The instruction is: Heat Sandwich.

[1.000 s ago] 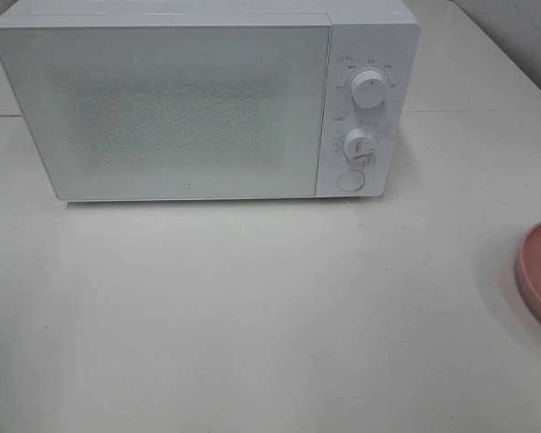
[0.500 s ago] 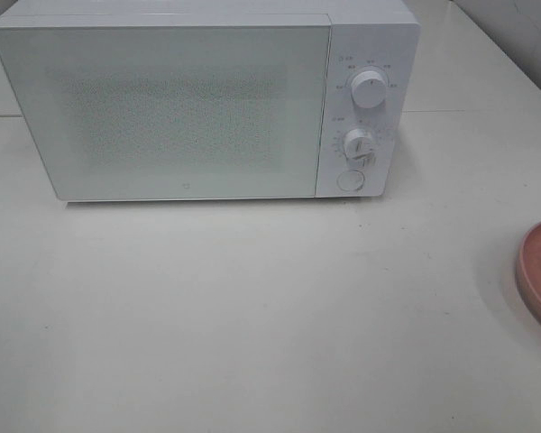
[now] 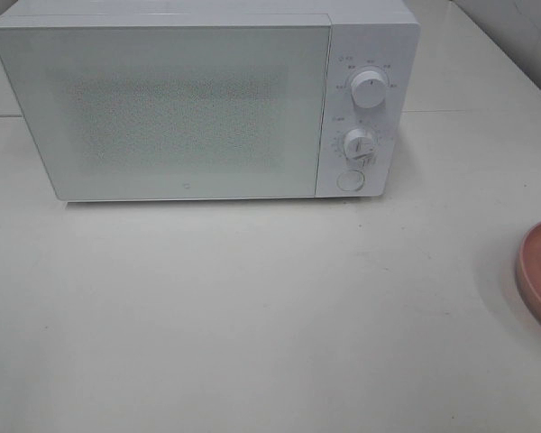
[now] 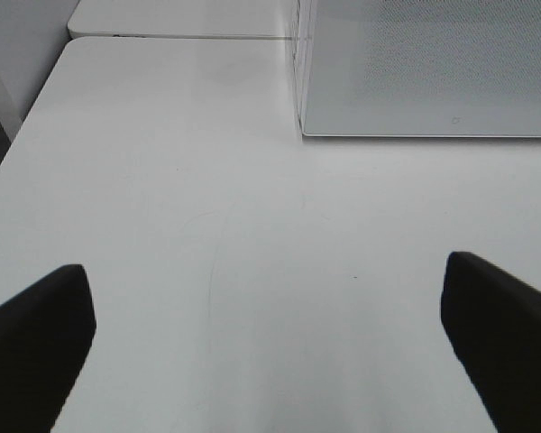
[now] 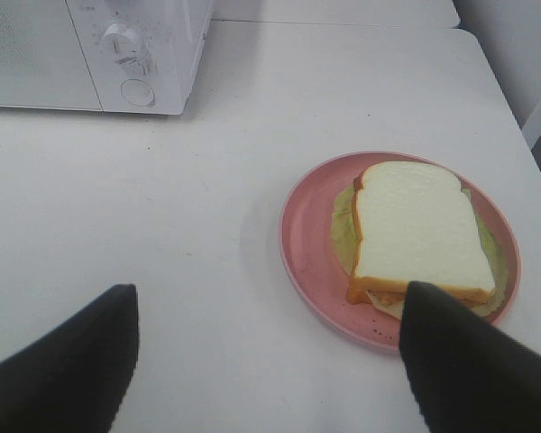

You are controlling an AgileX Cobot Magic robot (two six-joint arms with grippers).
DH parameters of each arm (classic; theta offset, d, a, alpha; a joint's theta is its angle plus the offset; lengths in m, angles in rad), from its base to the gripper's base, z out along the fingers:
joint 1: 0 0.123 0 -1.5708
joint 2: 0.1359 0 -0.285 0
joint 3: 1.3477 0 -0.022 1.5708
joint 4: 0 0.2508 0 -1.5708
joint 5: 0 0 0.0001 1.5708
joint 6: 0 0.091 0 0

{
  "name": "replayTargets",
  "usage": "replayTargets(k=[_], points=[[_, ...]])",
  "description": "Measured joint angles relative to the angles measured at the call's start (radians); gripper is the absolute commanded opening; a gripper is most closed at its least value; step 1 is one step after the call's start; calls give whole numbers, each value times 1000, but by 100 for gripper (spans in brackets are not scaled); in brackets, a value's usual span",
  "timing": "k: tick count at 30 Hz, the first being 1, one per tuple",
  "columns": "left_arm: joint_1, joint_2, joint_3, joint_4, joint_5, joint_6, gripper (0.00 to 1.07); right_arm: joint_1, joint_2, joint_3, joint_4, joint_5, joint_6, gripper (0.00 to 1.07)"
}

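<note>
Hovering: both grippers (image 4: 270,334) (image 5: 270,356) wide open, empty.

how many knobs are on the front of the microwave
2 on the microwave control panel, at the right of its door: an upper knob and a lower knob. A round button sits below them. None look hidden.

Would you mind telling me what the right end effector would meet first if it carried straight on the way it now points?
Probably the bare white table beside the pink plate. The sandwich lies off toward one finger, and the microwave stands farther on; depth is uncertain.
</note>
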Motion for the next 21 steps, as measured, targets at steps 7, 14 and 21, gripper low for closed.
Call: replayTargets(k=[7,14,21], points=[[0,0,0,0,0,0,101,0,0,0,0,0,0,76],[0,0,0,0,0,0,101,0,0,0,0,0,0,76],[0,0,0,0,0,0,101,0,0,0,0,0,0,76]])
